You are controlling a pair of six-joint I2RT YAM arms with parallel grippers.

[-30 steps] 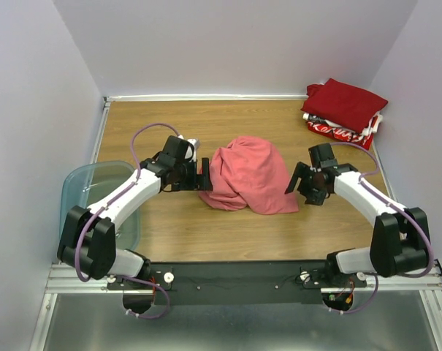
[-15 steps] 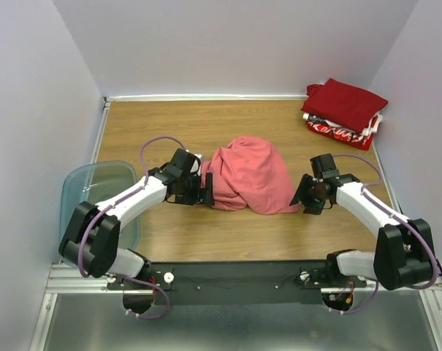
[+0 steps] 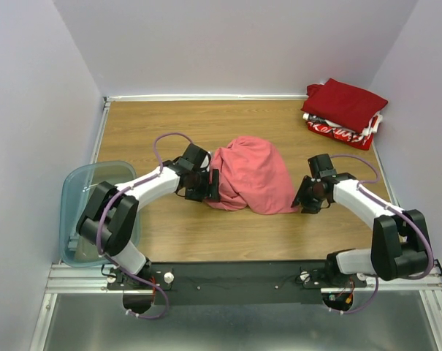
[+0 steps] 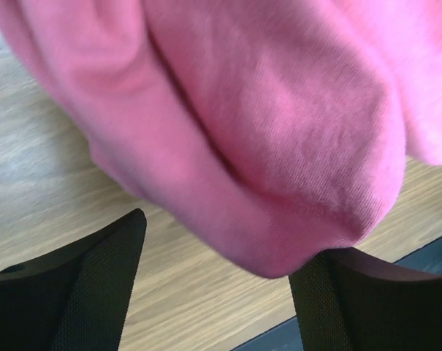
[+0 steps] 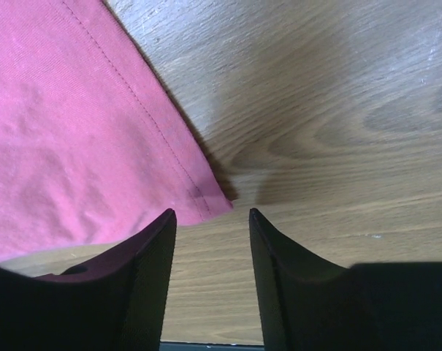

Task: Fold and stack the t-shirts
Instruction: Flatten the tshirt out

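From above, the salmon-pink shirt (image 3: 250,174) is seen bunched on the table (image 3: 169,238) between the left gripper (image 3: 212,186) and the right gripper (image 3: 302,199); by the left wrist, wide-open, empty jaws are shown flanking a limp, light fold; by the right wrist, parted, empty jaws are aimed at the stitched hem corner (image 5: 206,199), judged the surest hold.

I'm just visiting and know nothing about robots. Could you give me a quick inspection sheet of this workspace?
Surface: wooden table, no spills seen.
Job's things: pink shirt crumpled mid-table; dark red shirt folded on a red printed shirt at the far right corner.
Clutter: plastic bin at the left edge.
Grippers: left gripper open at the pink shirt's left side; right gripper open at its hem corner.
Cables: purple cables looped along both arms.
Surroundings: pale walls on three sides.
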